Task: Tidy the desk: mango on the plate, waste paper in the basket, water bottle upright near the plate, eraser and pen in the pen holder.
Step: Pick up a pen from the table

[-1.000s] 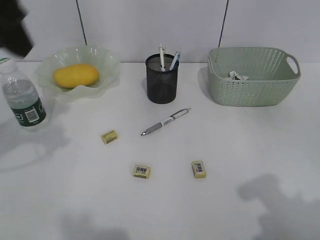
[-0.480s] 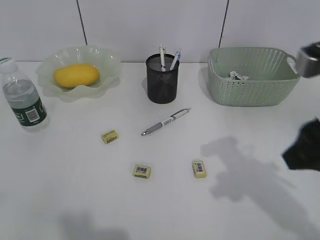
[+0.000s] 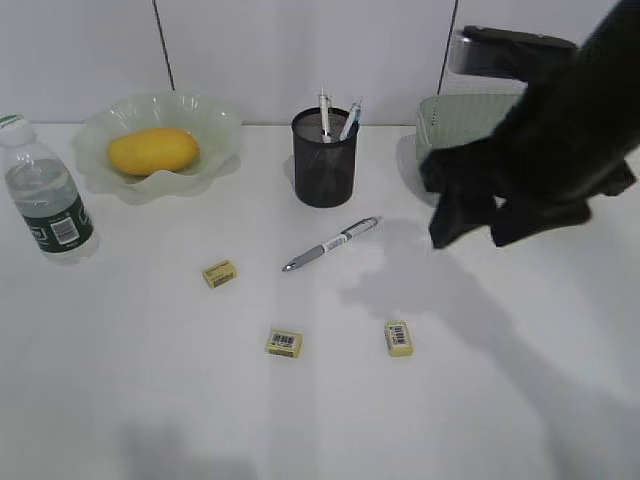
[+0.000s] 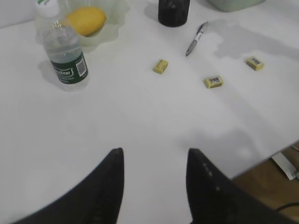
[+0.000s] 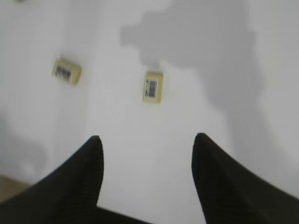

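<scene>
On the white desk (image 3: 150,400), the mango (image 3: 153,150) already lay in the plate (image 3: 215,125), leaving pen and erasers. The nearest eraser (image 5: 153,87) lay just ahead of the right gripper (image 5: 145,154), jaws spread and empty. Judged next: descend and close on it; the left gripper (image 4: 154,161) hung open, empty, well apart.

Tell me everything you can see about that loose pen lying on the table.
The pen is slim, with a silver-grey barrel, a darker grip near the tip and a clip at the far end. It lies flat and slanted on the white desk, tip towards the camera, just in front of the black mesh pen holder without touching it. Nothing holds or touches it.
</scene>
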Tool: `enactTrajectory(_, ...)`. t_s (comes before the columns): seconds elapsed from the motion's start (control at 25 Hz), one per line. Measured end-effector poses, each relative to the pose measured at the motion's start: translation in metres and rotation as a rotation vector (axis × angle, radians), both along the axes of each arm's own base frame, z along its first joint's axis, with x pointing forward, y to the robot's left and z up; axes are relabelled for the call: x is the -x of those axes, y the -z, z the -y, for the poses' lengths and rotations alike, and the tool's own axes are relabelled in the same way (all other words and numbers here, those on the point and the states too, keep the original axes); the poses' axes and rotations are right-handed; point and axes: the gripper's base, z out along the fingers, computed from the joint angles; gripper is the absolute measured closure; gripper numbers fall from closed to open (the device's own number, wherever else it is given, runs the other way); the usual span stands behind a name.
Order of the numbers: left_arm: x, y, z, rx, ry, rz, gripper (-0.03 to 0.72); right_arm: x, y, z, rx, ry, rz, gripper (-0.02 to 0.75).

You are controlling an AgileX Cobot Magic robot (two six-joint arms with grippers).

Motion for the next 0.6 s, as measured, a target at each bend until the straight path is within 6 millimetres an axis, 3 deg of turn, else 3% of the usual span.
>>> enactTrajectory(0.32,-0.007,0.004,0.005,0.014,0.015,0.063,0.349,-0.038,0.031,-0.022,-0.17,0.392,-0.039,0.261)
enactTrajectory(0.6,-0.008,0.004,0.005,0.012,0.018,0.068,0.349,-0.056,0.078,-0.035,-0.251,0.655,-0.169,0.261)
